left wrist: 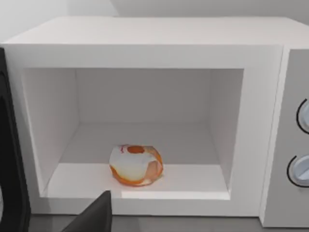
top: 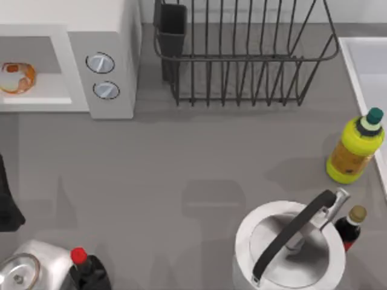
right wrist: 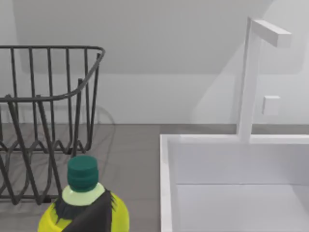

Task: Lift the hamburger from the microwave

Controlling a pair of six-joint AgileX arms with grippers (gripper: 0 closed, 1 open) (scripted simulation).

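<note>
Leftmost, hamburger (top: 16,78) sits near the front edge of the microwave (top: 115,36) floor, door open, within reach. Left gripper (left wrist: 94,217) hangs just outside, squared to the opening; finger state: cannot tell. Far right, right gripper (right wrist: 89,215) sits idle near yellow bottle (top: 355,148).

No text, label, brand, number or sign can be read on anything here.

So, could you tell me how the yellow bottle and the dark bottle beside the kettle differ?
The yellow bottle is fat with a green cap; the dark bottle is slimmer with a tan cap. The yellow bottle stands apart near the sink; the dark bottle stands right against the kettle. Both stand upright.
</note>
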